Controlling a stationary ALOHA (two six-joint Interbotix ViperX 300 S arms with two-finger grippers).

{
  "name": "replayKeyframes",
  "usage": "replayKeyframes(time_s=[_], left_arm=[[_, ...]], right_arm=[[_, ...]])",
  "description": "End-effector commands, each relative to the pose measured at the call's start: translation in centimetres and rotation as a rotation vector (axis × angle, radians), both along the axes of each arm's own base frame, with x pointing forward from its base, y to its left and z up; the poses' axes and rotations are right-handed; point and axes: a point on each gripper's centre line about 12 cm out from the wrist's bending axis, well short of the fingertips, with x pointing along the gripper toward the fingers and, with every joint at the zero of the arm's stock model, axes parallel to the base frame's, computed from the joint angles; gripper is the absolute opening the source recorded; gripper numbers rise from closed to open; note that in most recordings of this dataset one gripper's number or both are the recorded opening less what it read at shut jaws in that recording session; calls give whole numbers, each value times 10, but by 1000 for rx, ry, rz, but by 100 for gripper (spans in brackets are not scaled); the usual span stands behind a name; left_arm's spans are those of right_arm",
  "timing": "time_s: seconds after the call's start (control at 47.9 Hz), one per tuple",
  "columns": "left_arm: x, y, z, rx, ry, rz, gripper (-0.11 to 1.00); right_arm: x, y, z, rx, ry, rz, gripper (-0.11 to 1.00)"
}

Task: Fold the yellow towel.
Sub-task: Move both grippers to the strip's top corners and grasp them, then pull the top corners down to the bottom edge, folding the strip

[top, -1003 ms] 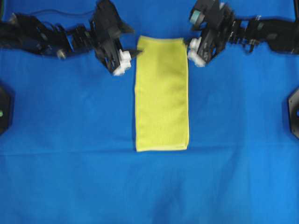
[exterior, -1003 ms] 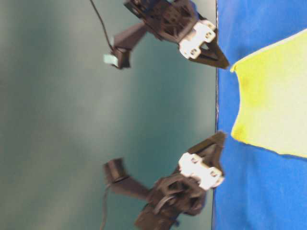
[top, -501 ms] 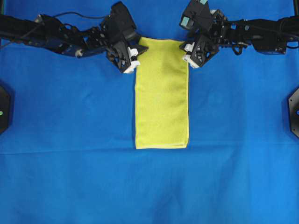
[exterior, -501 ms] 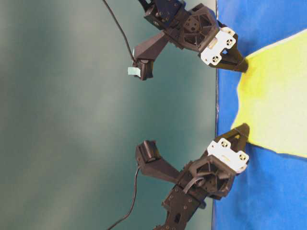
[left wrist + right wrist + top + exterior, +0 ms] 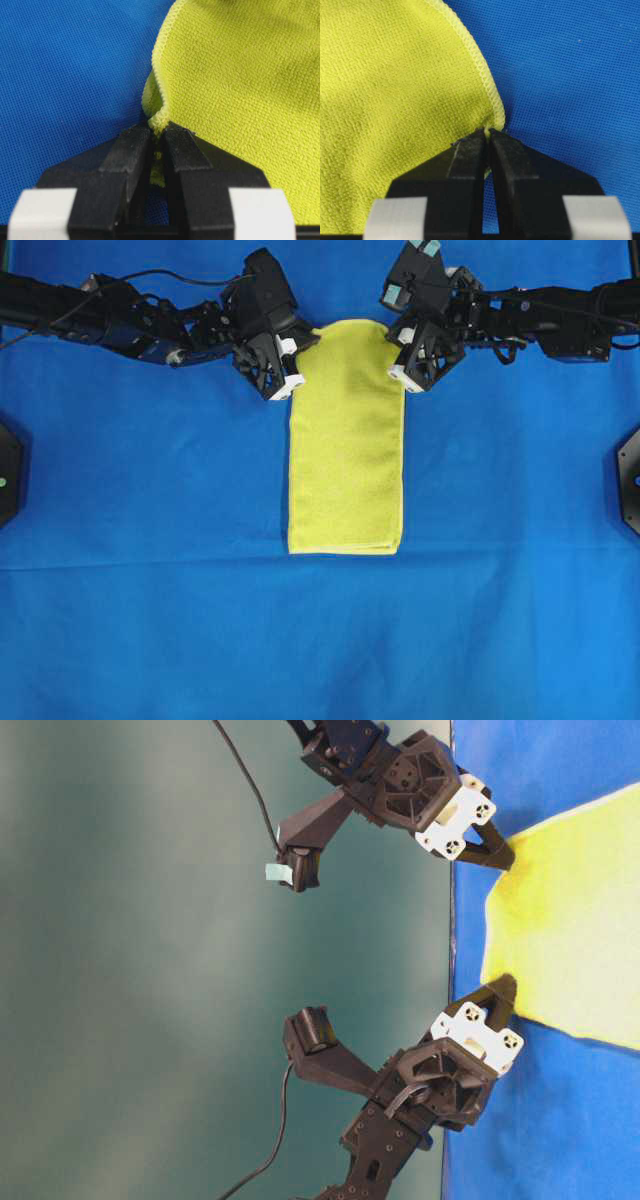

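Observation:
The yellow towel [image 5: 346, 440] lies as a long narrow strip, folded once, on the blue cloth. My left gripper [image 5: 300, 348] is shut on its far left corner; the wrist view shows the hem [image 5: 159, 120] pinched between the black fingertips. At the far right corner my right gripper [image 5: 393, 340] is shut on the towel [image 5: 395, 85], its tips meeting on the hem. From table level both grippers [image 5: 505, 855] [image 5: 505, 988] hold the far edge of the towel [image 5: 570, 930] slightly raised. The near end rests flat.
A large blue cloth [image 5: 150, 590] covers the whole table under the towel. Both arms reach in from the far left and far right. Dark mounts sit at the left edge [image 5: 8, 475] and right edge [image 5: 630, 475].
Both grippers came in to the towel's far corners and closed on them. The far edge has bunched and lifted a little.

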Motion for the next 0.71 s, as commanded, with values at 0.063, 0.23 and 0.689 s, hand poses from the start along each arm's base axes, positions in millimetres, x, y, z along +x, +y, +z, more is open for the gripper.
replayKeyframes(time_s=[0.063, 0.23, 0.689], left_arm=[[-1, 8, 19, 35, -11, -3, 6], [-2, 18, 42, 87, -23, -9, 5], [-7, 19, 63, 132, -38, -24, 5]], right_arm=[[-1, -10, 17, -20, -34, -28, 3], [-6, -18, 35, -46, -58, -52, 3], [-12, -14, 63, -74, -95, -60, 3]])
